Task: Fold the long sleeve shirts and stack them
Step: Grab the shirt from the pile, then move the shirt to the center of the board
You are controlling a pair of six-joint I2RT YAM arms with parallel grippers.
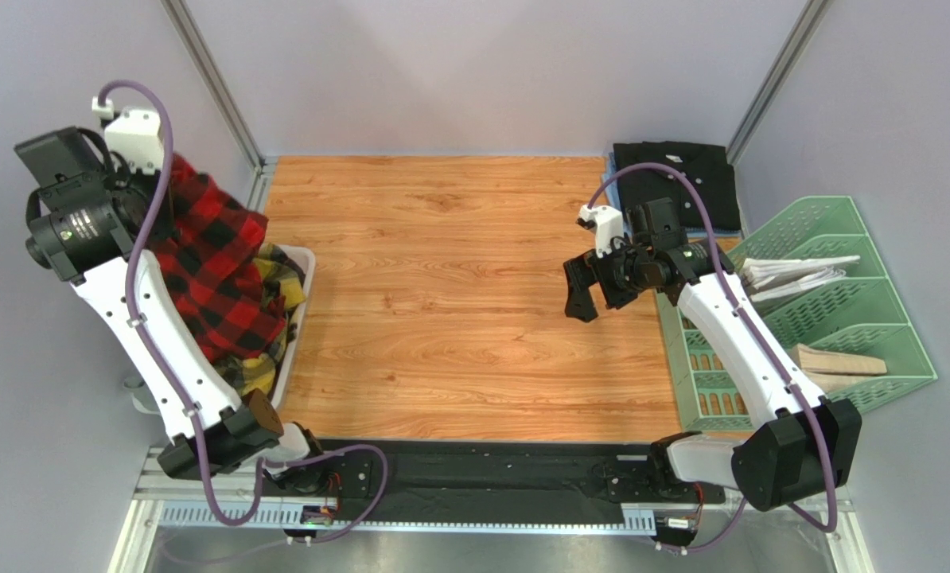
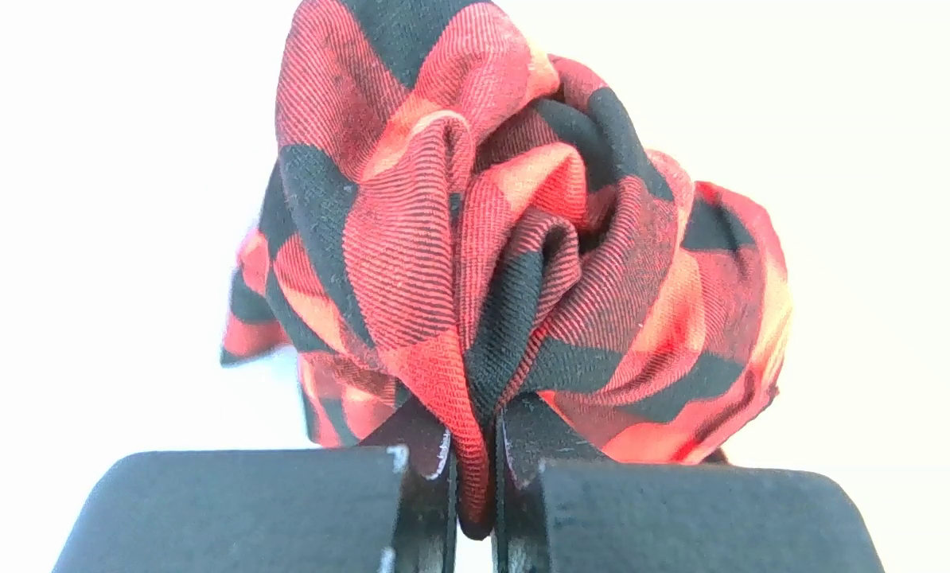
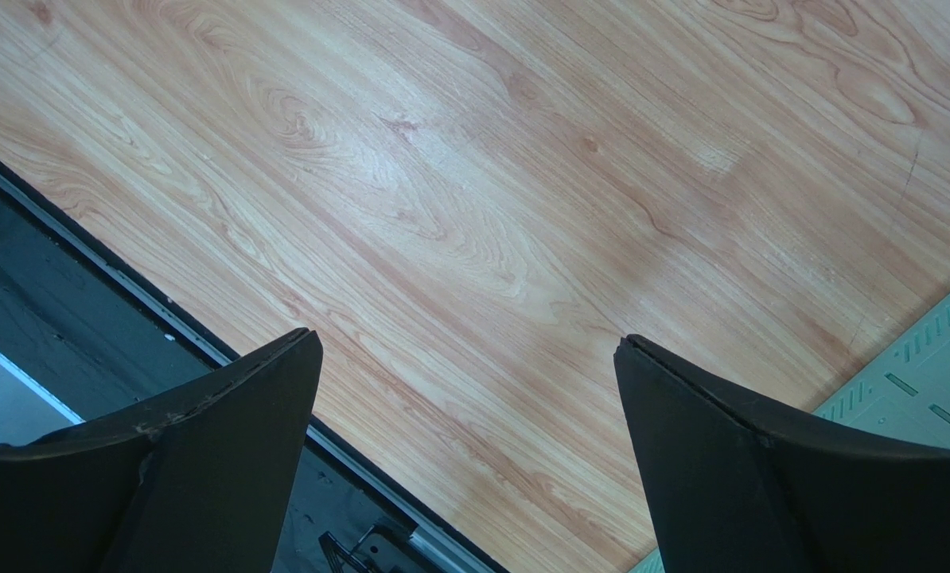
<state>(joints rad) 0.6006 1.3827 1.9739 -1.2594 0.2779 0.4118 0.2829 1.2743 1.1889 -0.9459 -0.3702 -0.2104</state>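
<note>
Seemingly high at far left, left claw [image 2: 474, 466] pinches the red-and-black shirt [image 2: 528, 263].

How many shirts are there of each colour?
red-and-black check shirt: 1
yellow plaid shirt: 1
black shirt: 1
Total: 3 shirts

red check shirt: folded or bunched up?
Bunched. The red check shirt is a crumpled wad pinched in the shut left claw; from above it drapes loosely over the white bin.
</note>
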